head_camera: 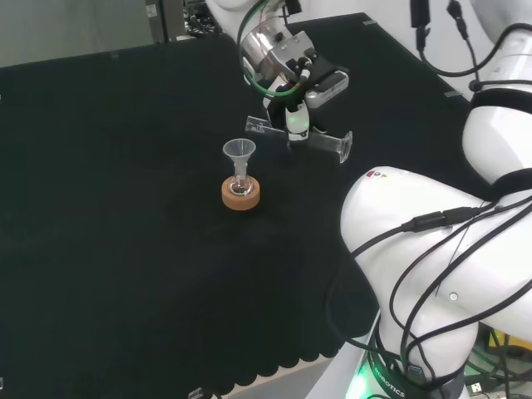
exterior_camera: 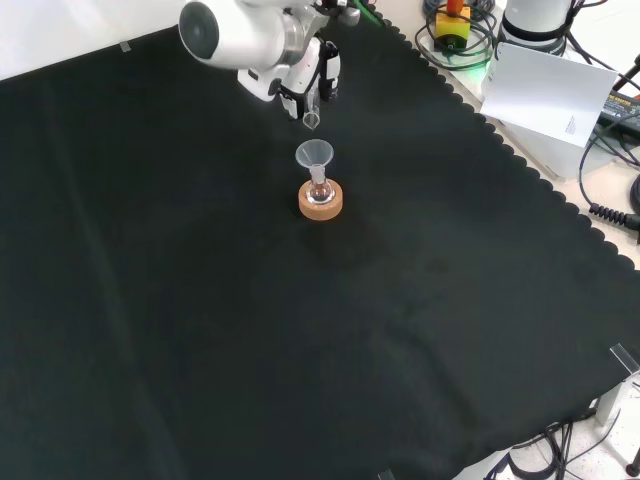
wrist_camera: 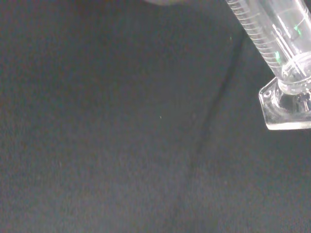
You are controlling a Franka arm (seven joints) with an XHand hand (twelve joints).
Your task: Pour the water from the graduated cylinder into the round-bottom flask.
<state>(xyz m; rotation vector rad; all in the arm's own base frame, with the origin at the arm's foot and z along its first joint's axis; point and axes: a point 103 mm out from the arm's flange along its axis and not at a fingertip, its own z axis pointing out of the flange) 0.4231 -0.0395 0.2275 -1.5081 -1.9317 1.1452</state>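
The hand is shut on the clear graduated cylinder and holds it lifted and tipped almost level. In the head view its mouth points left, toward a clear funnel, while its foot sticks out to the right. The funnel sits in the neck of a small round-bottom flask on a cork ring. In the front view the hand hangs just beyond the funnel, with the cylinder's mouth a little above it. The wrist view shows the cylinder's scale and foot. Water in it is not discernible.
Black cloth covers the bench all round the cork ring. The arm's white links take up the right of the head view. Cables and a white box lie beyond the cloth's scalloped edge in the front view.
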